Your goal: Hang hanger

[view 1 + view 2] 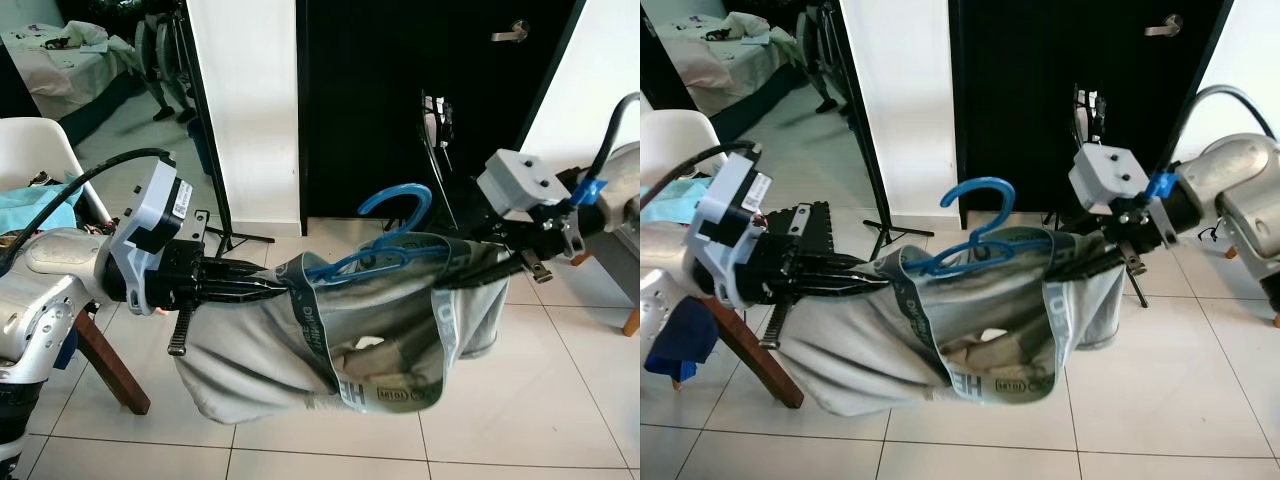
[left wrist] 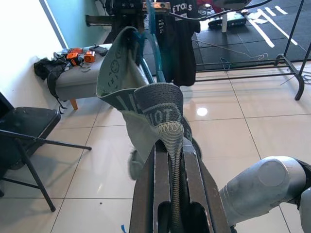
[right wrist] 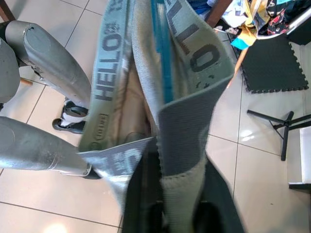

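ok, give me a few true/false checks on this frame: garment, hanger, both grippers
1. Both grippers pinch the waistband of the grey garment. True: the left gripper and right gripper each clamp one end, stretching it between them.
2. The hanger is red. False: the hanger is blue.
3. The hanger already hangs on a rail. False: it sits in the garment's waistband, hook up in free air.
4. The garment lies on the floor. False: it hangs above the tiled floor.
5. A white chair stands on the robot's left. True.
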Controlling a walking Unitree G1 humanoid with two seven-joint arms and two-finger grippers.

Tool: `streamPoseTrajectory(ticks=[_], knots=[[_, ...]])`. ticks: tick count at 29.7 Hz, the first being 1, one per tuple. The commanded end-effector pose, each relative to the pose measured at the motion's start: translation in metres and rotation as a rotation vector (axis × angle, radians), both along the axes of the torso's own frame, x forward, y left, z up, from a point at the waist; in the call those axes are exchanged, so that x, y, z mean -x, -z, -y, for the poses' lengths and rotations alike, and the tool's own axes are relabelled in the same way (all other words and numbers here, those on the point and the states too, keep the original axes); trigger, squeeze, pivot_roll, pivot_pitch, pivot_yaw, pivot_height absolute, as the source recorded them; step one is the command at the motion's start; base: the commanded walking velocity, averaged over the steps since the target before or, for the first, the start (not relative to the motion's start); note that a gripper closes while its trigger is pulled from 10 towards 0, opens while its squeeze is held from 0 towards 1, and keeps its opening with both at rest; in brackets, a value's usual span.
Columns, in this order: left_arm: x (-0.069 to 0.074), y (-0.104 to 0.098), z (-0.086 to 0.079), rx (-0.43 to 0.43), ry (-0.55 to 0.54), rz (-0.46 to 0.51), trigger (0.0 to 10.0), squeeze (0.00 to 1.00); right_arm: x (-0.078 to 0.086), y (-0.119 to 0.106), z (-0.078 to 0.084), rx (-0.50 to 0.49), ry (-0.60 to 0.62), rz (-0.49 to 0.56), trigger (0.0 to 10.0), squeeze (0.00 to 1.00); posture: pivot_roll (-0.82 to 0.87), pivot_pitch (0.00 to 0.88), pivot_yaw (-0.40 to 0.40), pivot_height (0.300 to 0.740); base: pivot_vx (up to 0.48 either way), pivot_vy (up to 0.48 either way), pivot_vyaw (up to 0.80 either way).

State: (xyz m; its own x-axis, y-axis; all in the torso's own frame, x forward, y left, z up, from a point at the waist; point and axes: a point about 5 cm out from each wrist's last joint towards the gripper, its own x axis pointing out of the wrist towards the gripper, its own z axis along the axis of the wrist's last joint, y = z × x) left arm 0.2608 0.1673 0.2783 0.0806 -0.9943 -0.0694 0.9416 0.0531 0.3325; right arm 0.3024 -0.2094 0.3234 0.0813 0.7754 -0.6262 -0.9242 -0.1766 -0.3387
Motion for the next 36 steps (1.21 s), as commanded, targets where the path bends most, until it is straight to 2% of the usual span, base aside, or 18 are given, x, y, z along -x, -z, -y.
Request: streamPoseTrajectory(ticks=[1,10,17,19,20,21,22,25,26,27,28,29,30,31,33,34,35,36], knots=[[0.003,0.002,0.000,-0.027,0.025,-0.033,10.0,1.00,-0.001,0.000,-0.003,0.010,-0.020,0.006,0.0,0.00,-0.10,0.020,0.014,0.740,0.000,0.000,0.00],[0.002,0.004,0.002,-0.008,0.028,-0.066,10.0,1.00,-0.002,0.002,-0.003,0.001,-0.019,-0.001,0.0,0.00,-0.10,0.019,0.012,0.740,0.000,0.000,0.00],[-0.009,-0.002,-0.002,0.102,-0.088,-0.028,10.0,1.00,-0.002,0.012,0.003,-0.018,0.006,-0.042,0.0,0.00,-0.10,0.015,0.013,0.740,0.000,0.000,0.00],[-0.009,-0.002,-0.002,0.102,-0.088,-0.028,10.0,1.00,-0.002,0.012,0.003,-0.018,0.006,-0.042,0.0,0.00,-0.10,0.015,0.013,0.740,0.000,0.000,0.00],[-0.011,-0.005,-0.004,0.122,-0.114,-0.010,10.0,1.00,-0.003,0.014,0.005,-0.016,0.015,-0.048,0.0,0.00,-0.10,0.015,0.013,0.740,0.000,0.000,0.00],[-0.011,-0.025,-0.012,0.231,-0.159,0.052,10.0,1.00,-0.006,0.024,0.015,-0.008,0.068,-0.072,0.0,0.00,-0.10,0.013,0.012,0.740,0.000,0.000,0.00],[-0.011,-0.025,-0.012,0.231,-0.159,0.052,10.0,1.00,-0.006,0.024,0.015,-0.008,0.068,-0.072,0.0,0.00,-0.10,0.013,0.012,0.740,0.000,0.000,0.00],[-0.007,-0.051,-0.021,0.382,-0.192,0.116,10.0,1.00,-0.011,0.039,0.030,0.018,0.156,-0.094,0.0,0.00,-0.10,0.016,0.012,0.740,0.000,0.000,0.00],[-0.007,-0.051,-0.021,0.382,-0.192,0.116,10.0,1.00,-0.011,0.039,0.030,0.018,0.156,-0.094,0.0,0.00,-0.10,0.016,0.012,0.740,0.000,0.000,0.00],[-0.008,-0.059,-0.027,0.441,-0.242,0.152,10.0,1.00,-0.018,0.047,0.038,-0.001,0.248,-0.084,0.0,0.00,-0.10,0.017,0.009,0.740,0.000,0.000,0.00],[-0.008,-0.059,-0.027,0.441,-0.242,0.152,10.0,1.00,-0.018,0.047,0.038,-0.001,0.248,-0.084,0.0,0.00,-0.10,0.017,0.009,0.740,0.000,0.000,0.00],[-0.009,-0.064,-0.031,0.482,-0.279,0.176,10.0,1.00,-0.022,0.052,0.044,-0.014,0.313,-0.077,0.0,0.00,-0.10,0.017,0.009,0.740,0.000,0.000,0.00],[-0.015,-0.069,-0.044,0.563,-0.415,0.213,10.0,1.00,-0.033,0.060,0.054,-0.082,0.483,-0.049,0.0,0.00,-0.09,0.020,0.007,0.740,0.000,0.000,0.00],[-0.015,-0.069,-0.044,0.563,-0.415,0.213,10.0,1.00,-0.033,0.060,0.054,-0.082,0.483,-0.049,0.0,0.00,-0.09,0.020,0.007,0.740,0.000,0.000,0.00],[-0.023,-0.073,-0.058,0.652,-0.568,0.243,10.0,1.00,-0.043,0.070,0.064,-0.146,0.669,-0.025,0.0,0.00,-0.09,0.020,0.007,0.740,0.000,0.000,0.00],[-0.023,-0.073,-0.058,0.652,-0.568,0.243,10.0,1.00,-0.043,0.070,0.064,-0.146,0.669,-0.025,0.0,0.00,-0.09,0.020,0.007,0.740,0.000,0.000,0.00],[-0.041,-0.054,-0.079,0.733,-0.856,0.193,10.0,1.00,-0.054,0.086,0.070,-0.277,0.896,-0.009,0.0,0.00,-0.08,0.023,0.002,0.740,0.000,0.000,0.00],[-0.059,-0.009,-0.101,0.723,-1.185,0.079,10.0,1.00,-0.060,0.113,0.073,-0.396,1.119,-0.027,6.2,0.00,-0.08,0.025,0.001,0.740,0.000,0.000,0.00]])
